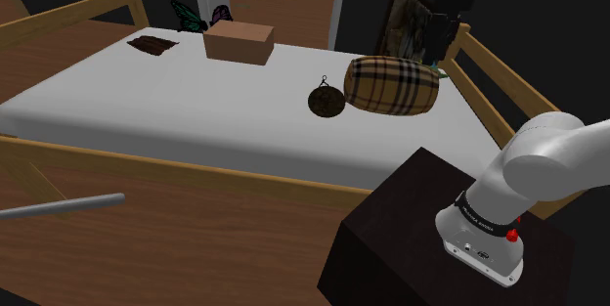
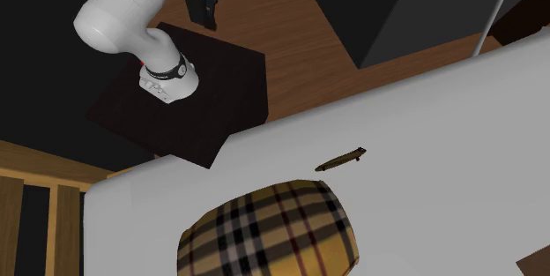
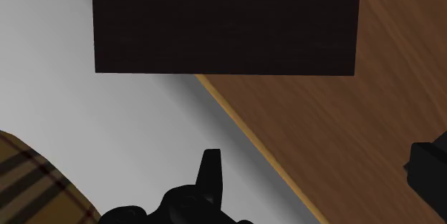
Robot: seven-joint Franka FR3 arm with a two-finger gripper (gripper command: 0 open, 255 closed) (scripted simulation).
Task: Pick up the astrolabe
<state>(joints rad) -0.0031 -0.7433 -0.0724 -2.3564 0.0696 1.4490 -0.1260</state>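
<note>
Your gripper (image 3: 319,162) is open, its two black fingers standing well apart with nothing between them. In the shoulder view it (image 1: 442,40) hangs high over the far right corner of the bed, well apart from the target. The astrolabe (image 1: 326,99) is the dark round disc with a small ring at its top edge, standing on the white mattress (image 1: 147,99) just beside the plaid bolster (image 1: 393,85), on the shoulder view's left of it. From the second exterior view the astrolabe (image 2: 341,159) looks thin because it stands upright on its edge, so I judge its top rim is easy to reach. Carry the hand away from the stand (image 3: 226,22) and across the wooden bed rail (image 3: 251,137), then stop directly above the disc before you descend. Turn the wrist so neither finger comes down on the bolster side. Keep the jaws wide, lower straight, and let the fingertips pass down on either side of the top rim before closing. Going in slanted would likely push the disc away or tip it against the bolster.
</note>
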